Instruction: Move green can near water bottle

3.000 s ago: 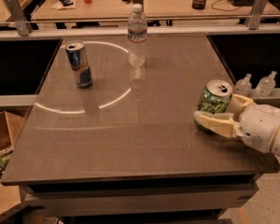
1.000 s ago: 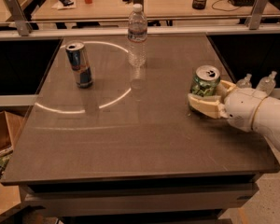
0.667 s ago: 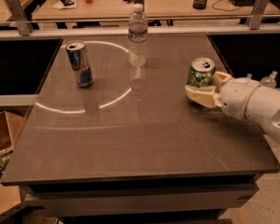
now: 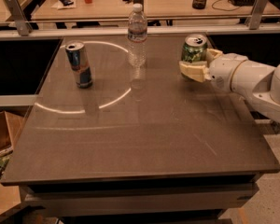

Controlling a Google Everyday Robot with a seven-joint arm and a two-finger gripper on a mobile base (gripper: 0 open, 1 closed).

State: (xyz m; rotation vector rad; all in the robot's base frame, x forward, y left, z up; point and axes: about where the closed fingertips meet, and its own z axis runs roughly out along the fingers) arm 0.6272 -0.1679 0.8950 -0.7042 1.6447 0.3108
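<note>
Clamping green can [image 4: 193,49], tool [image 4: 199,63] sits right of water bottle [image 4: 136,34]; label lettering illegible.

Green can [image 4: 193,49] (silver top) in cream pincer [image 4: 196,63] at right; white-capped bottle [image 4: 136,36]; blue-and-silver can [image 4: 79,65]; brown desk [image 4: 154,134].

green can [image 4: 192,50] in tool [image 4: 199,62], lettering unreadable, water bottle [image 4: 136,38] label unreadable

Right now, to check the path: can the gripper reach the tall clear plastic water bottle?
Probably yes: only bare tabletop lies between the gripper, shut on the short green aluminium can, and the water bottle.
</note>
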